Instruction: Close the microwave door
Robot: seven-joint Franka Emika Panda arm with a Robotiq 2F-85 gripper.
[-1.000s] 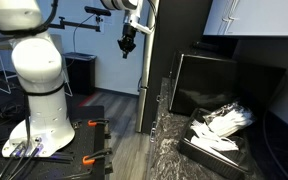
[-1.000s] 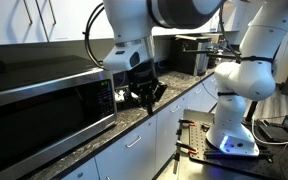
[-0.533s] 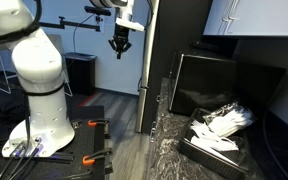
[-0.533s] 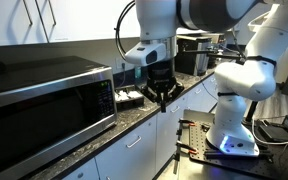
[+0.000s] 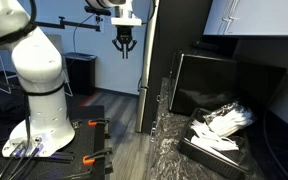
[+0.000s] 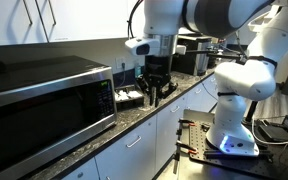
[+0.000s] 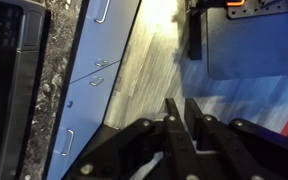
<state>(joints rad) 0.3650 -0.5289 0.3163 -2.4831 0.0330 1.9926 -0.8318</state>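
Note:
The microwave (image 6: 44, 105) stands on the dark speckled counter with its door flush against its front. It shows as a black box in an exterior view (image 5: 224, 85) and at the left edge of the wrist view (image 7: 2, 60). My gripper (image 6: 152, 96) hangs in the air beside the counter's edge, away from the microwave. It is also in an exterior view (image 5: 124, 52) and the wrist view (image 7: 182, 104). Its fingers are slightly apart and hold nothing.
A black tray of white items (image 5: 219, 128) sits on the counter (image 7: 46, 90) next to the microwave, also in an exterior view (image 6: 129, 97). White cabinet drawers (image 7: 96, 70) run below the counter. The robot base (image 5: 39, 120) stands on a dark mat (image 7: 254, 50).
My gripper has moved only a little, still out past the counter's edge over the floor, and turned to point straight down. The microwave has not moved.

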